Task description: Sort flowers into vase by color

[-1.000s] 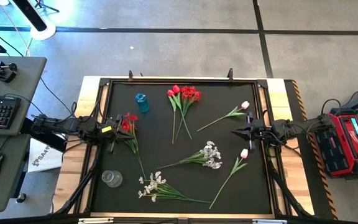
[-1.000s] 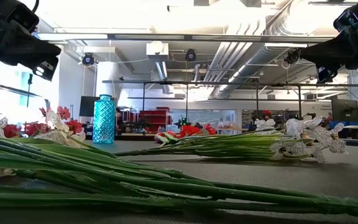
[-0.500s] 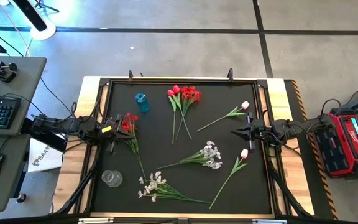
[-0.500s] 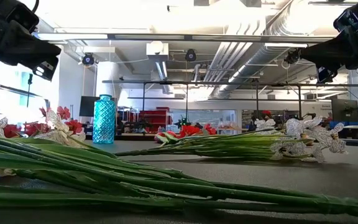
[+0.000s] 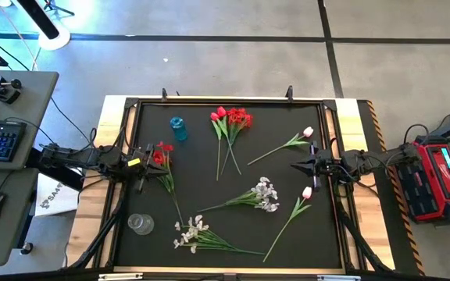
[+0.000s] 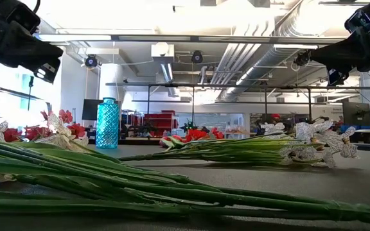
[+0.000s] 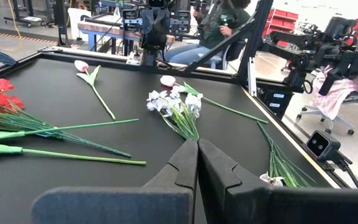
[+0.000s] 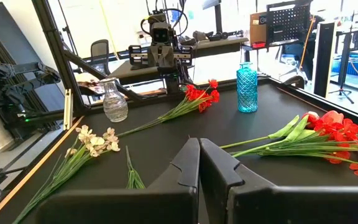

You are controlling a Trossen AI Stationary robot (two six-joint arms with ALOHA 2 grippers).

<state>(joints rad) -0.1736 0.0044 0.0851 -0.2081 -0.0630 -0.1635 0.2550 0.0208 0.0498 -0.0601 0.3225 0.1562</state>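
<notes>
text: none legible — labels: none | signs: none

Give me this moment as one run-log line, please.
left gripper: shut, empty, left edge | right gripper: shut, empty, right edge | flowers: on mat | vases: empty

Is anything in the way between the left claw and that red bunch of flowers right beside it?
Nothing visible is. The left gripper, shut, sits at the mat's left edge with the red bunch right beside its tip. The blue vase stands close by.
</notes>
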